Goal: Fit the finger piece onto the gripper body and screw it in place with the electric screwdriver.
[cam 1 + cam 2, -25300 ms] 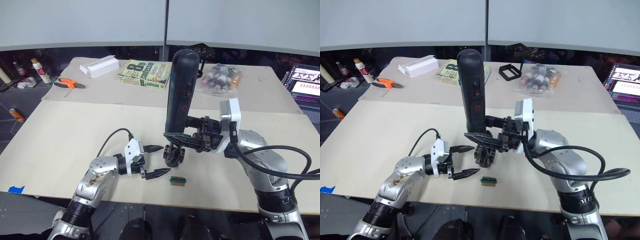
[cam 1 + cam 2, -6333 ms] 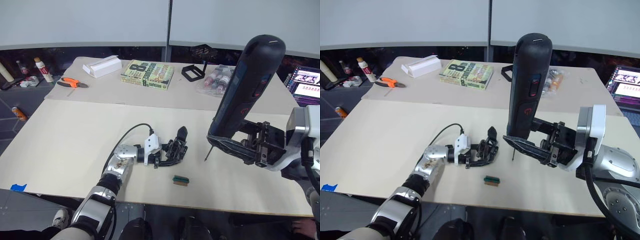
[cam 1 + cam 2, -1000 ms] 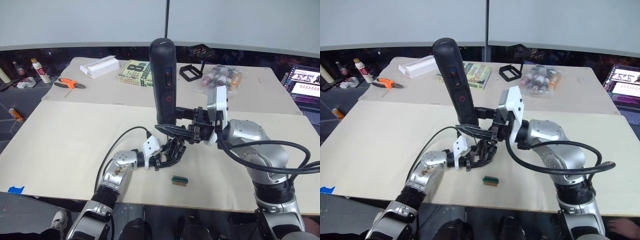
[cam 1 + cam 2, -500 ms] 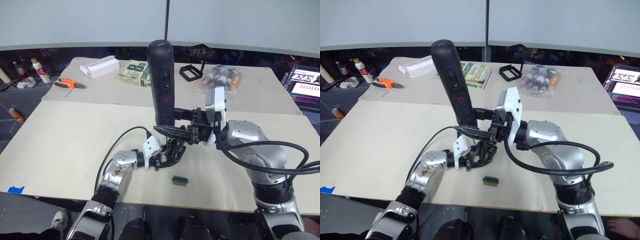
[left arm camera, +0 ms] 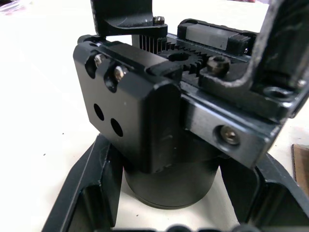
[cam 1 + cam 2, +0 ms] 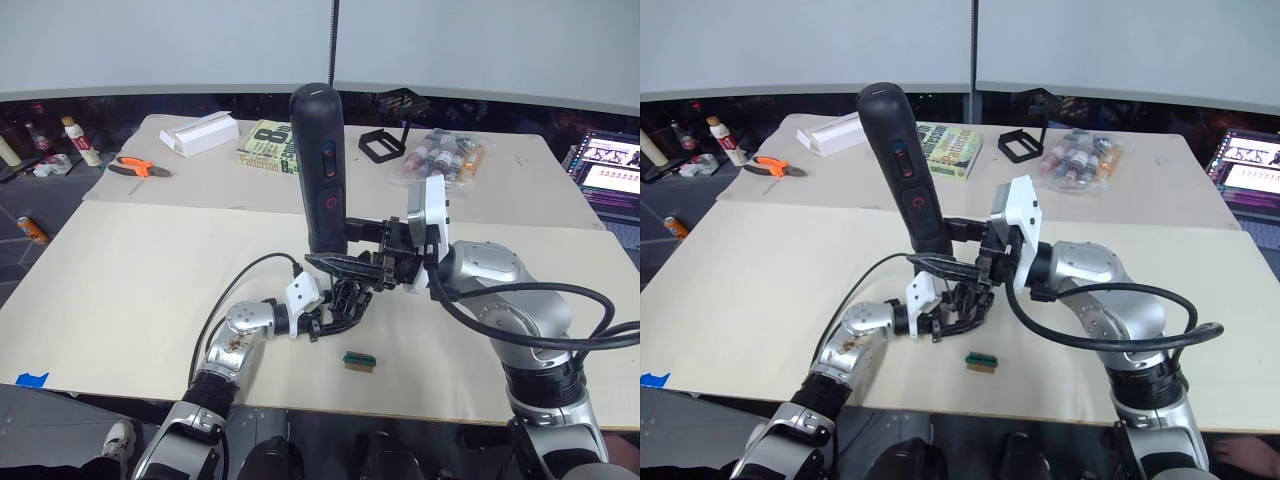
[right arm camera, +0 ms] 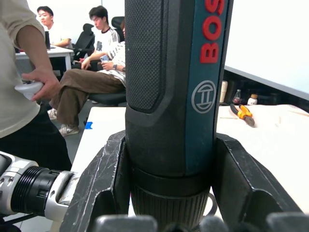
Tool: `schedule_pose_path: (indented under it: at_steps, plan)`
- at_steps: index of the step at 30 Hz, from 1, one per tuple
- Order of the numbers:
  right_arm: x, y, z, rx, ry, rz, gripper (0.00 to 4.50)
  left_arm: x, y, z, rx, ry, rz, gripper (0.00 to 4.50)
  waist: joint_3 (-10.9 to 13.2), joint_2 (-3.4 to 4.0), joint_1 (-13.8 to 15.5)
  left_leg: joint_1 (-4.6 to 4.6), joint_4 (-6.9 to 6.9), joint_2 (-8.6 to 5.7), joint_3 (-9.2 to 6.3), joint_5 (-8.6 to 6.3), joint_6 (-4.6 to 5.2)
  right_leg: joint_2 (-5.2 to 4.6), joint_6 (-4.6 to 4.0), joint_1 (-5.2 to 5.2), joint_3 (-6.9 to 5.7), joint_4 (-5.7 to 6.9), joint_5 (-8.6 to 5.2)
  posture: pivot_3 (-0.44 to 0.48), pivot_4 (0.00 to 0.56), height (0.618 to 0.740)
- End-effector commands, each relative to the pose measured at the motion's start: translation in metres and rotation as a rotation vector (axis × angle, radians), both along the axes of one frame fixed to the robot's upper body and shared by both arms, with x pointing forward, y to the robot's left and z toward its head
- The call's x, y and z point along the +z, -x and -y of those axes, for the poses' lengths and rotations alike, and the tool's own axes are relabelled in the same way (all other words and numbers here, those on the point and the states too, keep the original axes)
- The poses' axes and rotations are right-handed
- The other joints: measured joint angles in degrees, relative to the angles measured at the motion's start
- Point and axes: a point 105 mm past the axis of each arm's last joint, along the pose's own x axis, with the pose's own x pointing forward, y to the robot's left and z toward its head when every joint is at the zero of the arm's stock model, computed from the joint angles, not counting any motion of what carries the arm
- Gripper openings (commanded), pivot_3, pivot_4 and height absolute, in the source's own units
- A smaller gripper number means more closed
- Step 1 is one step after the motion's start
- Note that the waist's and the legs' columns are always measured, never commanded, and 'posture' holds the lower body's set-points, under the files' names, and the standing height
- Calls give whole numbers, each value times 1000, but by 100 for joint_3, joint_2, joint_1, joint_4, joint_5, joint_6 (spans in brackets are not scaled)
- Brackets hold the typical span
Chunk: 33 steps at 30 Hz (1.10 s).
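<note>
Near the front middle of the pale table [image 6: 130,270], the left gripper [image 6: 322,312] has its two fingers clamped around the round base of the gripper body [image 5: 159,130], which stands upright on the tabletop. Directly above it, the right gripper [image 6: 345,264] squeezes the lower end of the Bosch electric screwdriver [image 6: 320,165], held nearly upright with its top tilted slightly to the robot's left. Just in front lies a small green-and-tan block [image 6: 357,360]. Whether the finger piece is mounted cannot be made out.
</note>
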Motion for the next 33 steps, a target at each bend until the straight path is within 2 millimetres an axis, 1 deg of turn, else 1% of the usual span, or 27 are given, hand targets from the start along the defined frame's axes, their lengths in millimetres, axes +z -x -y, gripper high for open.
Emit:
schedule_pose_path:
  at_steps: [1,18,33]
  plan:
    - [21,12,-2,38,-22,92,1922,-10,9,5,-34,-7,-42,2331,0,0,0,0,0,0,0,0,0,0,0,0,0,0,0,0,150,740]
    - [24,13,0,34,-12,106,1922,-10,11,5,-38,-6,-49,2331,0,0,0,0,-2,0,0,0,0,0,0,-1,0,-2,0,0,150,740]
    - [17,11,0,26,-4,82,1922,-11,11,6,-39,-6,-52,2331,0,0,1,-1,-1,0,0,0,0,0,0,-1,-1,-2,0,0,150,740]
